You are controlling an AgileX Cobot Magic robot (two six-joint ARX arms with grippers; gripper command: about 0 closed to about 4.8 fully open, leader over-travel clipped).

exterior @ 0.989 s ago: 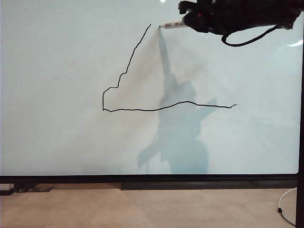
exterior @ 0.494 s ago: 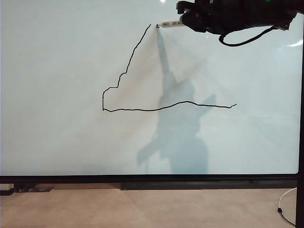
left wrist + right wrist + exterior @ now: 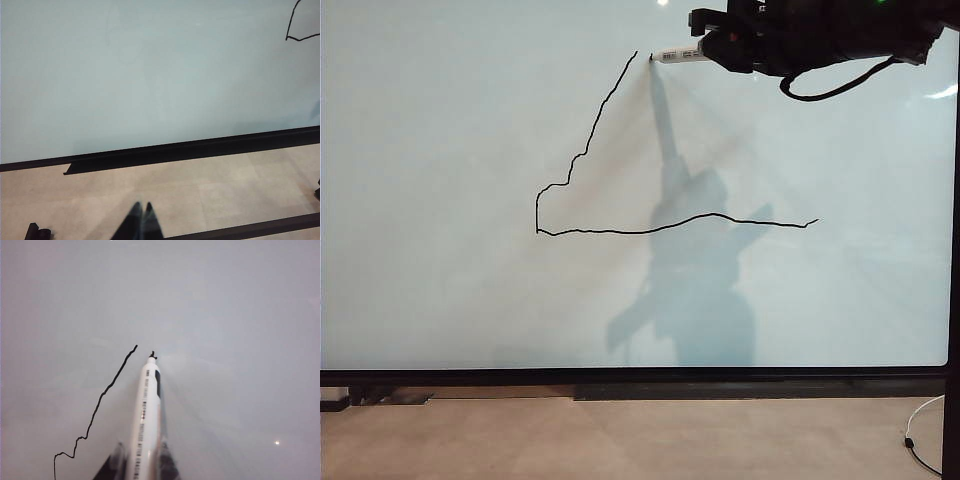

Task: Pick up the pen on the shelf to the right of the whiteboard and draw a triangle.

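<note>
- The whiteboard [image 3: 440, 150] fills most of the exterior view, with its black frame along the bottom edge and a pale floor [image 3: 620, 440] below it.
- The triangle [image 3: 590, 140] is only part drawn: a wobbly left side climbs from a lower left corner to a peak near the board's top edge, and a wavy base runs toward the board's right. No right side closes it.
- The right gripper [image 3: 712, 48] reaches in near the board's top right corner, clamped on the pen [image 3: 680, 54].
- The pen lies roughly level in the exterior view, black tip pointing left, at the board surface just right of the peak. A small gap separates the tip from the line's top end.
- In the right wrist view the pen [image 3: 146, 420] sits between the two dark fingers [image 3: 112, 467], dark print running along its barrel.
- The left gripper [image 3: 140, 212] hangs low over the floor, well away from the drawing, its fingertips pressed together and holding nothing.
</note>
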